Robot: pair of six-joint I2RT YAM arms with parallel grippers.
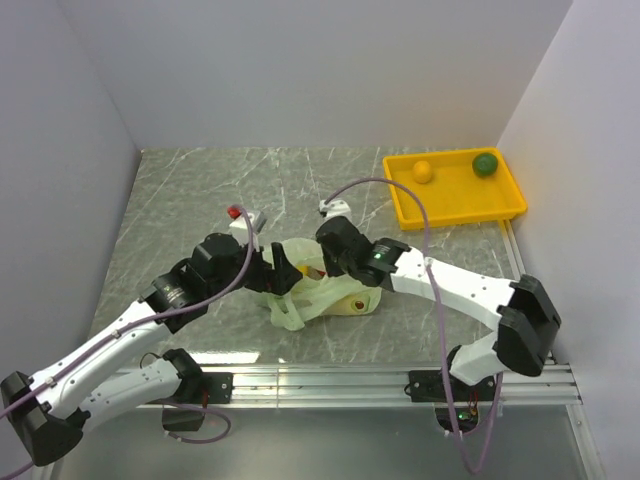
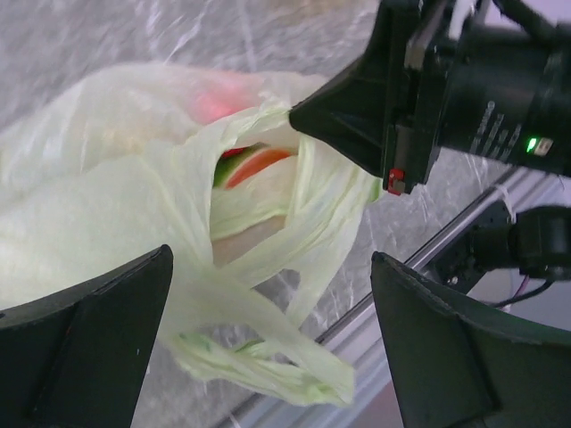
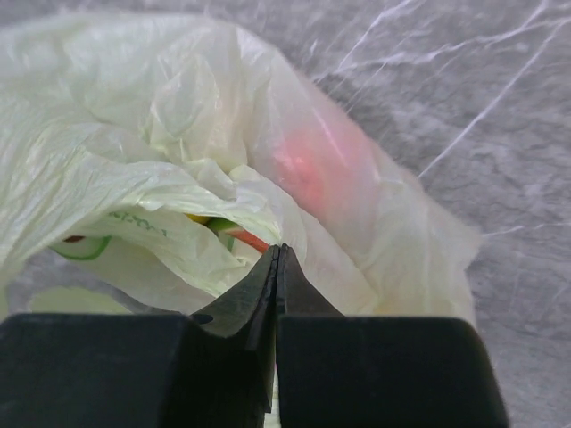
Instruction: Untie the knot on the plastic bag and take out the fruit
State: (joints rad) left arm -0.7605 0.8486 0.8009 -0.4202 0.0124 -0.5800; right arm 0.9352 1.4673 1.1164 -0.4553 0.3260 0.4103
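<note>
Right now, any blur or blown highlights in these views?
Top external: even light, sharp throughout. Left wrist: plastic bag slightly washed out, left hand blurred along the bottom edge. Right wrist: bag overexposed at upper left, shut right hand dark and out of focus.

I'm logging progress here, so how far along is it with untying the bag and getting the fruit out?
Done, it seems: the plastic bag is untied, its mouth gaping, handle loops loose. In hand: the right gripper is shut on the mouth's rim; the left gripper hangs open beside it. Left: the rest of the fruit; a red slice shows inside, two are out, in the yellow tray.
</note>
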